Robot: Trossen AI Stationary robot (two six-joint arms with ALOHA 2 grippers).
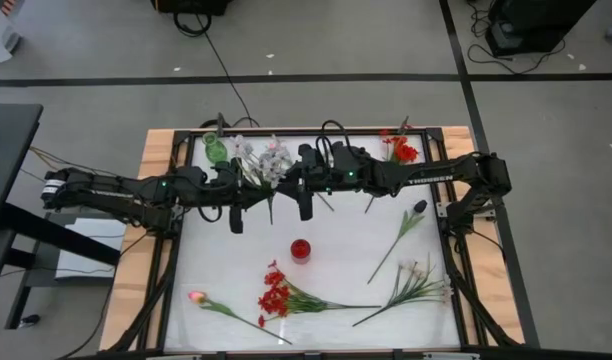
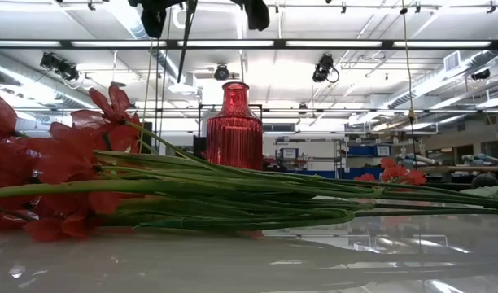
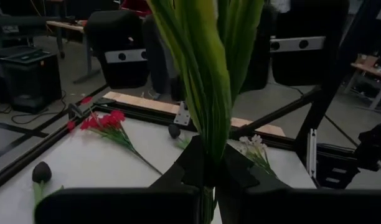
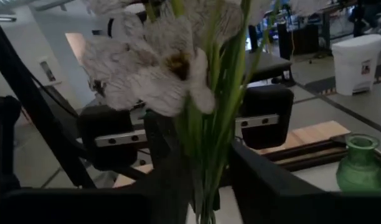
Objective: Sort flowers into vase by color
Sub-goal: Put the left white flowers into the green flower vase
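Observation:
A bunch of white flowers (image 1: 261, 160) with green stems stands upright in the air over the table's far middle, and its stem end (image 2: 184, 41) hangs down. My left gripper (image 3: 206, 177) reaches in from the left and is shut on the stems. My right gripper (image 4: 206, 180) faces it from the right, closing on the same bunch under the blooms (image 4: 153, 74). The red vase (image 1: 300, 250) stands at mid-table and the green vase (image 1: 214, 148) at the far left. Red flowers (image 1: 276, 295), a pink tulip (image 1: 198, 298) and a dark bud (image 1: 419, 207) lie flat. My left gripper pinches the bunch's green stems (image 3: 209, 143) between its two fingers, coming level from the table's left, across the stems. The bunch is lifted clear and rises upright above the fingers. My right gripper is closing around the stems (image 4: 206, 149) just below the white blooms, level from the table's right and across them. The blooms stand right above its fingers.
More red flowers (image 1: 401, 150) lie at the far right corner, and a pale-budded bunch (image 1: 416, 275) lies near the right edge. A dark frame (image 1: 456, 250) borders the white table top. Bare surface lies left of the red vase.

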